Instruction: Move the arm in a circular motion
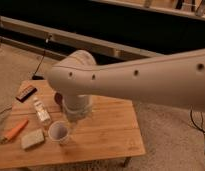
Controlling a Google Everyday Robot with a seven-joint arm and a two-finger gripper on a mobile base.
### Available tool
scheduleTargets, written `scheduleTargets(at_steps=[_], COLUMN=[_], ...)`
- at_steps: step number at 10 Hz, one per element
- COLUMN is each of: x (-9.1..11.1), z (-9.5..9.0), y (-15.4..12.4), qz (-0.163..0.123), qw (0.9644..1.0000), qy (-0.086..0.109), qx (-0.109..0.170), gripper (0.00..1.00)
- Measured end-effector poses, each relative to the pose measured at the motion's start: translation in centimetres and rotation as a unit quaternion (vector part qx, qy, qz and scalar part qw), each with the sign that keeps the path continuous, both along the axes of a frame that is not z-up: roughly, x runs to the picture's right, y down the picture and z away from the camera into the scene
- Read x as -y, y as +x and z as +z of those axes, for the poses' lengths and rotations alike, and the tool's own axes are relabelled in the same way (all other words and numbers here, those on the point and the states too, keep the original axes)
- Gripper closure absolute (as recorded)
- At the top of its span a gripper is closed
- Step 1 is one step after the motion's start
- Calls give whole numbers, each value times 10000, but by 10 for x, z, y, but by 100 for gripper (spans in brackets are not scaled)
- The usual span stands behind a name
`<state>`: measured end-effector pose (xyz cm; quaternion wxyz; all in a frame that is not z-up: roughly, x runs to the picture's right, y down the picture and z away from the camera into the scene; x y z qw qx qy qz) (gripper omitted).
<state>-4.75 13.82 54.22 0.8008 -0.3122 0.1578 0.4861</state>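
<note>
We see the arm [146,75] first: its thick cream tube stretches across the view from the right edge to a rounded elbow at centre-left, its long axis running nearly level, sloping slightly down toward the left. From that elbow a short segment drops straight down to the gripper [75,119], which hangs well above the wooden table [106,135]. We cannot tell the gripper's state.

Below the gripper and a little to its left stands a white cup [58,133], close enough to matter. Farther to its left lie a small bottle [42,111], a sponge [32,139] and a carrot [16,130]; a dark remote [26,92] sits beyond them. A dark bowl peeks out behind the wrist.

We judge that any circling sweep turns on one fact: the clutter lies left of and under the gripper, so the loop should stay above cup height.
</note>
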Motion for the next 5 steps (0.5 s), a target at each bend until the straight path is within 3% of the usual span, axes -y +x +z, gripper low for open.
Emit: scheduleTargets(at_steps=[1, 2, 3, 5], x=[0, 1, 2, 10], z=[-1, 2, 7, 28], y=[24, 66, 91, 149], qz=[235, 624, 864, 1433], qw=[9993, 9950, 9906, 9757], qy=[58, 149, 170, 229], qx=[-278, -766, -1045, -1639], gripper=[35, 35, 35, 35])
